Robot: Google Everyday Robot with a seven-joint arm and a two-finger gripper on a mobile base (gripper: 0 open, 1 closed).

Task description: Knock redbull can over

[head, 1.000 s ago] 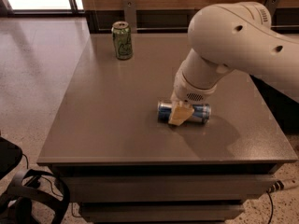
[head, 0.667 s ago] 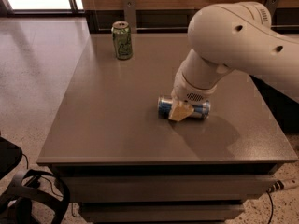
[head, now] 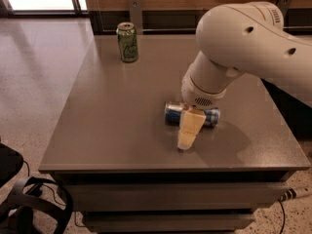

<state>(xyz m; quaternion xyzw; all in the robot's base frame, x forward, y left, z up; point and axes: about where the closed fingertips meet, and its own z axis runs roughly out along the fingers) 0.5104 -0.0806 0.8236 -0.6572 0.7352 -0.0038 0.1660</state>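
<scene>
The redbull can (head: 174,114) lies on its side on the grey table (head: 117,111), blue and silver, its silver end facing left. My gripper (head: 188,133) hangs from the big white arm (head: 243,38) right over the middle of the can, its cream fingers (head: 190,126) pointing down to the table in front of the can. The can's middle is hidden behind the fingers.
A green can (head: 127,42) stands upright at the table's far left. The table's front edge runs just below the gripper. A black bag with straps (head: 29,204) lies on the floor at the lower left. A wooden wall runs behind the table.
The can lay on its side before as well. The arm has barely moved, but the gripper has opened wide.
</scene>
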